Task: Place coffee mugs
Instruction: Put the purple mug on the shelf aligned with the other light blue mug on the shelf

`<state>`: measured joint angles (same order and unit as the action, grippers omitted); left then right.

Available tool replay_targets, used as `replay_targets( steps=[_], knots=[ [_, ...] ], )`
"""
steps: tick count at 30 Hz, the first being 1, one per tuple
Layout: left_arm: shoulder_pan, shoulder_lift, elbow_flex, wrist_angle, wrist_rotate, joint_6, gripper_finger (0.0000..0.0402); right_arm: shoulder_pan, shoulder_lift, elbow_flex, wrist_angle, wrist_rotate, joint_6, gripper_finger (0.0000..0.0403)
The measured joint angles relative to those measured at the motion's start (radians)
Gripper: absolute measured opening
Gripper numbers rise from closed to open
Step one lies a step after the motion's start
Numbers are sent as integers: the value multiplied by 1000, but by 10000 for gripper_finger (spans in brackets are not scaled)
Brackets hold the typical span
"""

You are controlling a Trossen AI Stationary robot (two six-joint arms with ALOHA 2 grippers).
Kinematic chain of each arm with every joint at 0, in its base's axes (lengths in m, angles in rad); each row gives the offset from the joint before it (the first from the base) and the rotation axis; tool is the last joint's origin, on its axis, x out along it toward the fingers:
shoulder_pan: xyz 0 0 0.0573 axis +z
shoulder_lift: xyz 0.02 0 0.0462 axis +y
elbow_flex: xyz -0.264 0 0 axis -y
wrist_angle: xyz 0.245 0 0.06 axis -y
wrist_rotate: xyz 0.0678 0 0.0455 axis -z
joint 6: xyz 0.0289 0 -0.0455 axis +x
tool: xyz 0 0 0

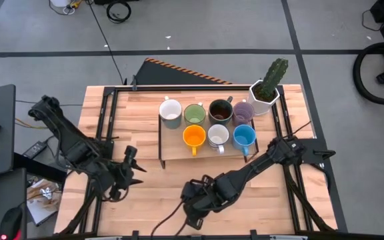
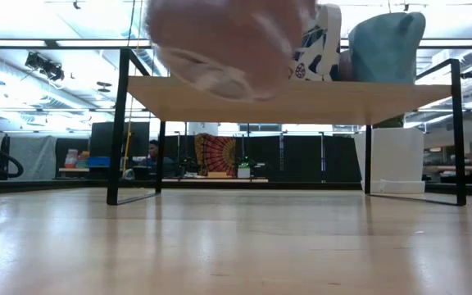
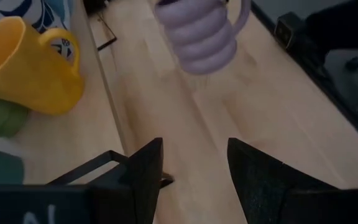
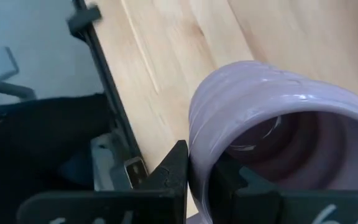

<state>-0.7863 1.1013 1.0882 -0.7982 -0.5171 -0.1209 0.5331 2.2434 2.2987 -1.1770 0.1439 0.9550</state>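
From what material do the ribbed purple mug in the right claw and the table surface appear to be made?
The lavender mug, gripped at its rim by the right claw, looks like glazed ceramic: glossy highlights run along its ridges. The table looks like light wood, probably joined planks, as grain lines and strip seams show. Its finish looks somewhat glossy.

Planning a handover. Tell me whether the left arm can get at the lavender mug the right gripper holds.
Probably yes: the left gripper is open, facing the lavender mug with only tabletop between, though the right gripper clamps its rim.
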Motion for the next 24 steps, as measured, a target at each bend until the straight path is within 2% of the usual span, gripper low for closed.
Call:
replay_targets(
  steps=[7, 10, 15, 24],
  knots=[
    [-9, -21, 0, -7, 0, -49, 185, -16, -16, 30, -22, 121, -53, 36],
    [-1, -6, 0, -8, -1, -53, 185, -18, -16, 40, -25, 141, -52, 36],
    [-2, 18, 0, -11, 0, -55, 185, -54, -3, 5, -16, 28, -3, 36],
    [-3, 18, 0, -57, 33, -82, 185, -81, 37, -22, 44, -42, 8, 36]
  ],
)
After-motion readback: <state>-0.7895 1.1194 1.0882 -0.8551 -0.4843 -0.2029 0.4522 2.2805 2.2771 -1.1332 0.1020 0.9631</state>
